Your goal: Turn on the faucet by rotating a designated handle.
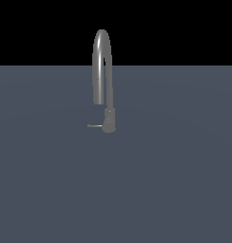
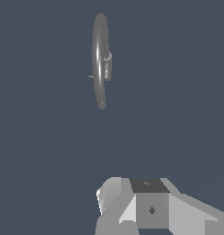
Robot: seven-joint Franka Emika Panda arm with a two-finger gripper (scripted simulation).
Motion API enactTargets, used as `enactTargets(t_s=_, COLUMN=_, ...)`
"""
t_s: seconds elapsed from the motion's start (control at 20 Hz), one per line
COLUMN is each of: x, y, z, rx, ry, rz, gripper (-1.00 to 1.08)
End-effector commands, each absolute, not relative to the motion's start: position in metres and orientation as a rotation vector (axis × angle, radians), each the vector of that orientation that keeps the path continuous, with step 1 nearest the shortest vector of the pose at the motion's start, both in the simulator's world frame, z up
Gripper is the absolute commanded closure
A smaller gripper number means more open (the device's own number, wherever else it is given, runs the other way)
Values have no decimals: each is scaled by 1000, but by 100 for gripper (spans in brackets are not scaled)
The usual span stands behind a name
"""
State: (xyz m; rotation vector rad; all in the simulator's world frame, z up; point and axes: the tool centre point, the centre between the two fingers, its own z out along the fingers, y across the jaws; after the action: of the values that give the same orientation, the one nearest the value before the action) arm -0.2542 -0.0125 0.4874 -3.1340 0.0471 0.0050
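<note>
Faucet (image 1: 102, 66) stands upright mid-counter (image 1: 175, 180); its handle (image 1: 94, 126) projects toward nine o'clock from the base. Handle appears thin, rigid, likely slick; push near its tip. Claw (image 2: 132, 206) well apart; state indeterminable.

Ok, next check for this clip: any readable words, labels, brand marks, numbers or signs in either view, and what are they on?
None. The faucet and its handle are plain grey metal with no markings in either view. The gripper shows only a small dark diamond-shaped mark on its body, not a letter or number. The floor is bare.
</note>
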Motion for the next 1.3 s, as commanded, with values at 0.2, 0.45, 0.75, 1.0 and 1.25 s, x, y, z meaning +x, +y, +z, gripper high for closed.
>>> enactTargets(t_s=0.2, x=-251, y=-11, z=486, rx=-3150, ry=22, rz=6, gripper=108)
enactTargets(t_s=0.45, x=-239, y=-4, z=480, rx=-3211, ry=-83, rz=9, gripper=108)
enactTargets(t_s=0.75, x=-216, y=12, z=465, rx=-3329, ry=-316, rz=16, gripper=108)
enactTargets(t_s=1.0, x=-193, y=31, z=446, rx=-3437, ry=-599, rz=23, gripper=108)
enactTargets(t_s=1.25, x=-173, y=51, z=424, rx=-3518, ry=-919, rz=31, gripper=108)
